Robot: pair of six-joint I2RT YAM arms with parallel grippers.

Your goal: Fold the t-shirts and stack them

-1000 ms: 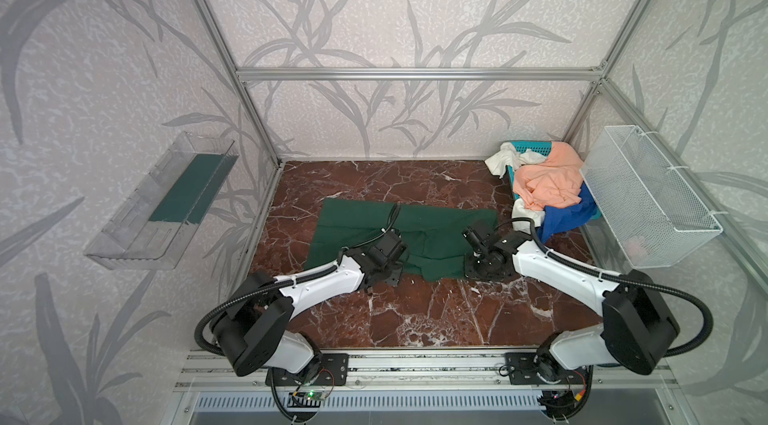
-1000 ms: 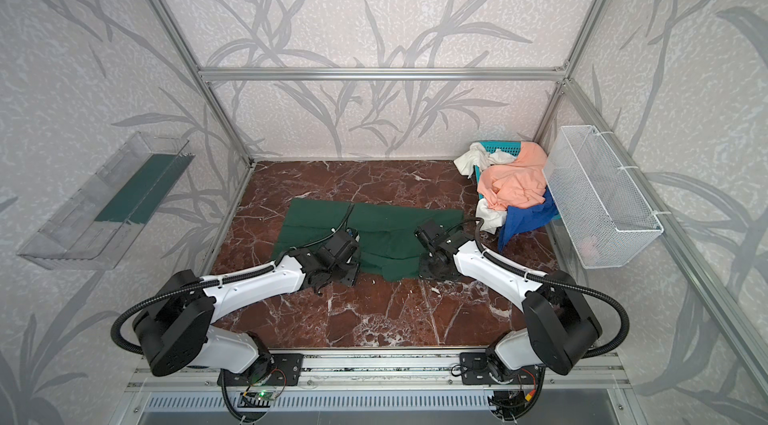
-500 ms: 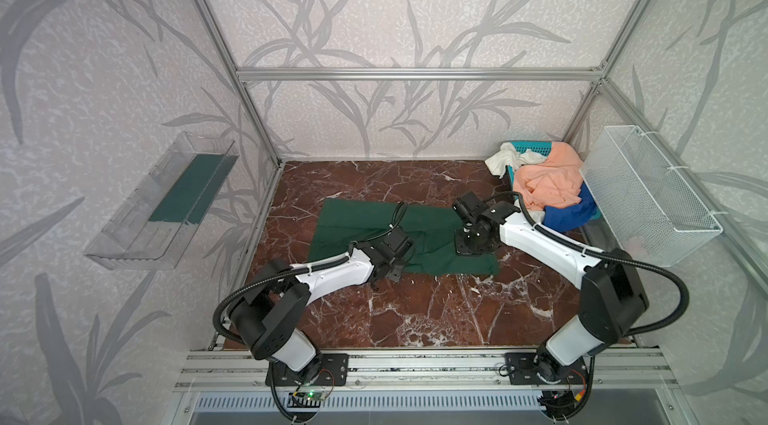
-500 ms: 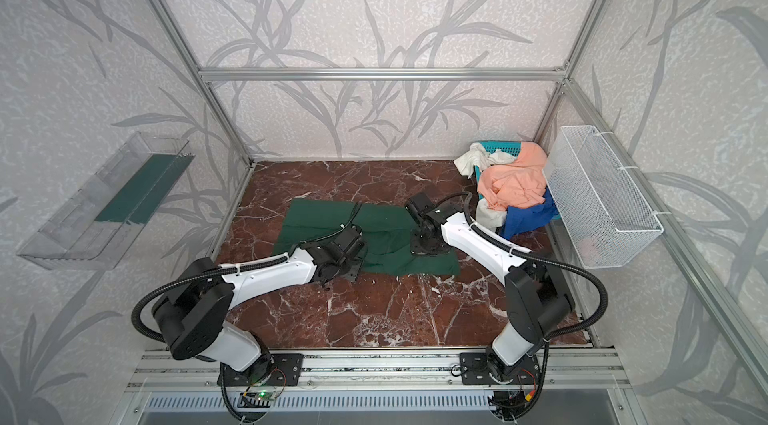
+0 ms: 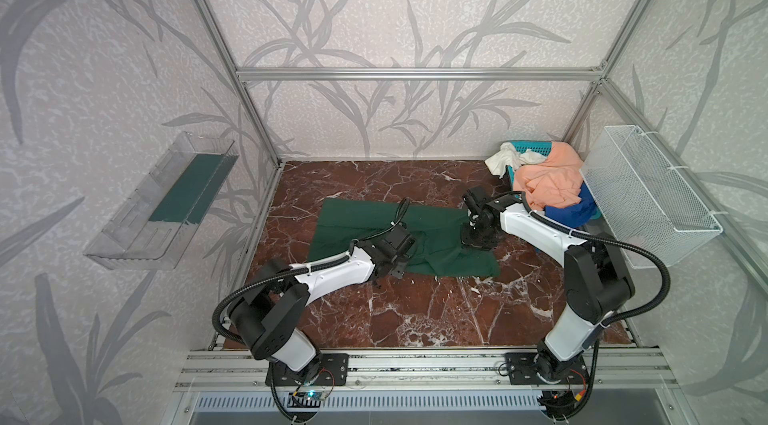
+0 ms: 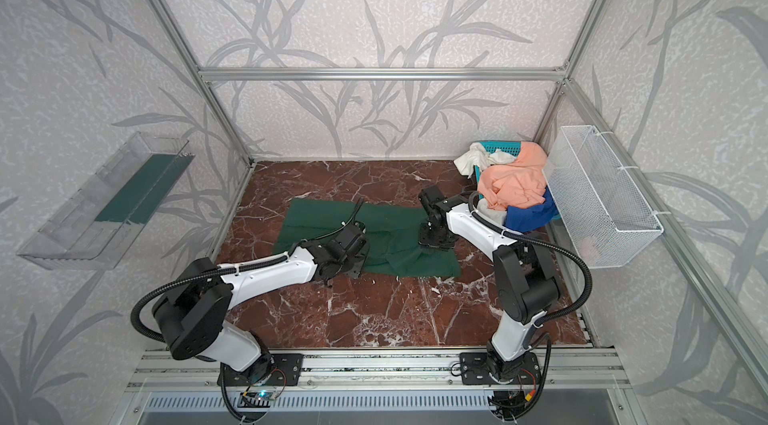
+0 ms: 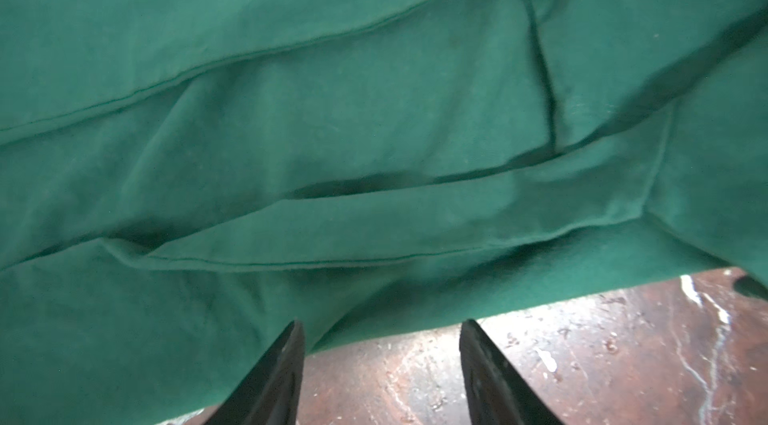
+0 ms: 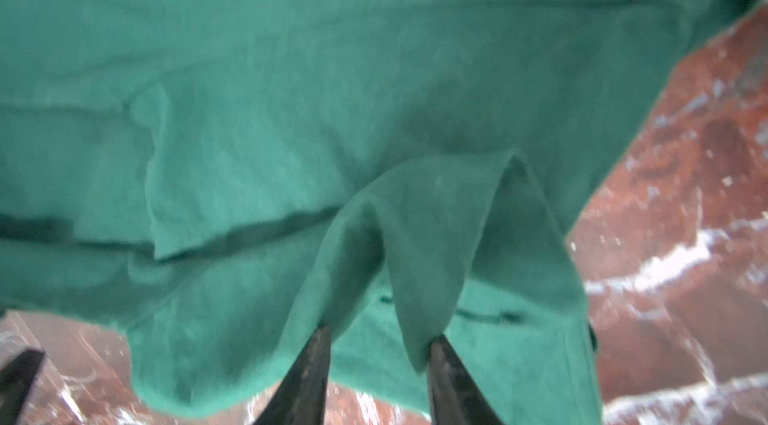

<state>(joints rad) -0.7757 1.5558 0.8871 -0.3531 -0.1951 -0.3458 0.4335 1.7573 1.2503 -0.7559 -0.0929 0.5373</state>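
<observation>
L gripper [image 5: 388, 273] sits low at green tee's [image 5: 357, 219] near edge in both top views; R gripper [image 5: 478, 238] is at its edge on R arm's side. Peach tee [image 5: 548, 182], blue tee [image 5: 569, 211] and white tee [image 5: 505, 157] are heaped in teal basket [image 5: 530, 148], near green tee's far corner.

L wrist: fingers [image 7: 286, 360] apart, nothing between, hem just ahead.

R wrist: fingers [image 8: 309, 373] apart, raised pleat between tips, prob. not pinched.

Step looks like 1st fold of green tee, part done. Next needs R clear of cloth, then fresh hem grips.

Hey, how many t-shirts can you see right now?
4. The green t-shirt lies spread on the table. The peach t-shirt, blue t-shirt and white t-shirt are heaped at the teal basket, back right. More may be hidden underneath.
</observation>
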